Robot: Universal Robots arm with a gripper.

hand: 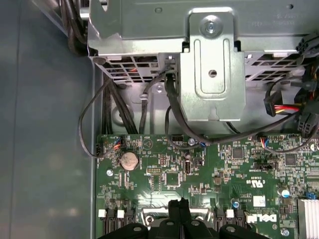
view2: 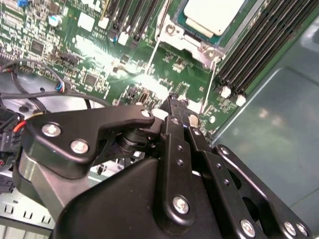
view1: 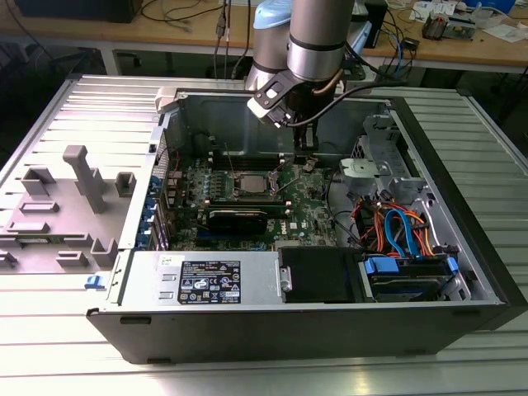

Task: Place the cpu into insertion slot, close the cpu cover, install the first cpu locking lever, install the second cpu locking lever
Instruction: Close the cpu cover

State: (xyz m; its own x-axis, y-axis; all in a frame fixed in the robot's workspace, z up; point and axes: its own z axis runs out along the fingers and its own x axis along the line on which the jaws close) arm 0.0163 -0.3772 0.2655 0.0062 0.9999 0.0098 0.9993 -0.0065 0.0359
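Observation:
The cpu (view2: 213, 12) shows its dull silver top inside the insertion slot (view1: 251, 182) on the green board. Around the chip lies the silver cpu cover (view2: 198, 44), seemingly flat over it. Two thin silver locking levers (view2: 151, 56) (view2: 211, 79) run out from the socket's corners toward my gripper. In the exterior view my gripper (view1: 307, 164) hangs just to the right of the socket, low over the board. Both wrist views show its black fingertips (view2: 175, 101) (hand: 179, 206) pressed together, with nothing visible between them. One lever's end lies close beside the tips; contact cannot be told.
Long black memory slots (view2: 259, 45) flank the socket. A metal drive cage (hand: 212, 64) with black cables stands beyond the board's edge. Orange and blue cables (view1: 396, 227) fill the case's right side. A grey fixture tray (view1: 74, 190) sits outside the case.

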